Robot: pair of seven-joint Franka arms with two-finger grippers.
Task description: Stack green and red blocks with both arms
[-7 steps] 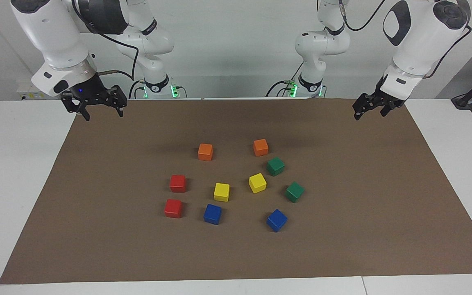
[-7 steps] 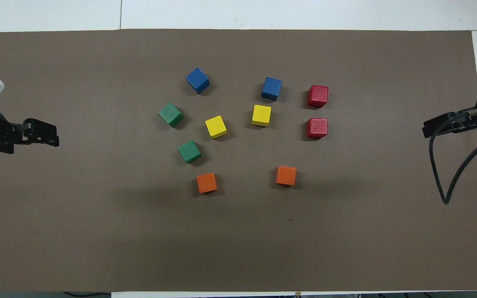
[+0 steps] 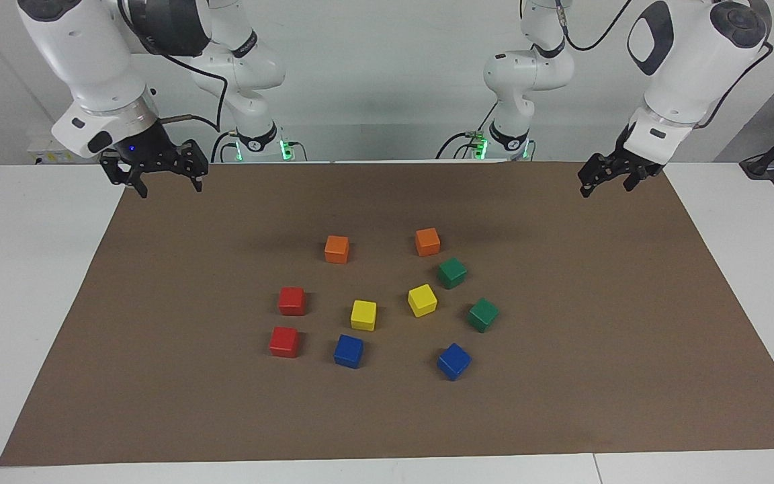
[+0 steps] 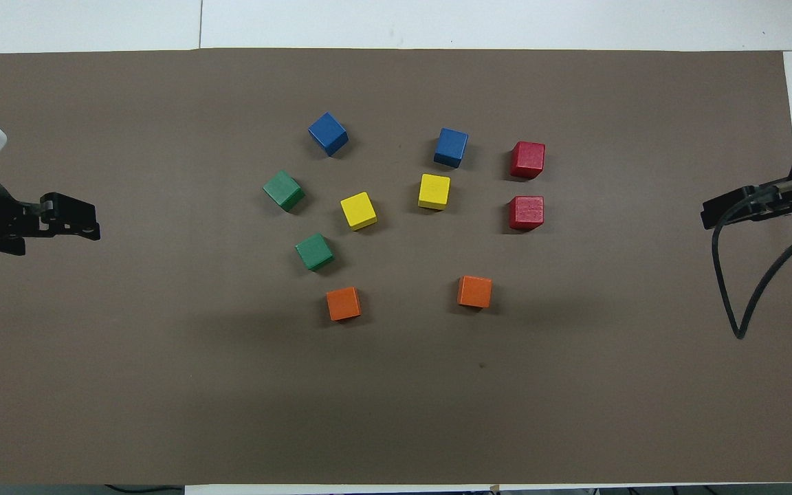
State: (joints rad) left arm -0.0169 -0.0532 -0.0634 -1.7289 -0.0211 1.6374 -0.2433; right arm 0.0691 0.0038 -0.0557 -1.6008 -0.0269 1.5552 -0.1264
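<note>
Both open, empty: left end effector [image 3: 603,180] and right end effector [image 3: 157,172] hovering over brown surface [image 3: 629,336] edges. Glossy green cubes [image 3: 452,273] and red cubes [image 3: 291,300] lying unstacked; each arm's descent needing square alignment over the nearest.

I work in a robotics lab: my two large white jointed arms [image 3: 682,74] are bolted at a plain white table [image 3: 17,282] covered by a flat brown paper mat [image 3: 562,323]. Small glossy coloured cubes [image 3: 363,314] lie scattered on it, black cables [image 4: 746,275] trail loose, and green status lights [image 3: 284,149] glow at my bases before a bare white wall [image 3: 387,81].
</note>
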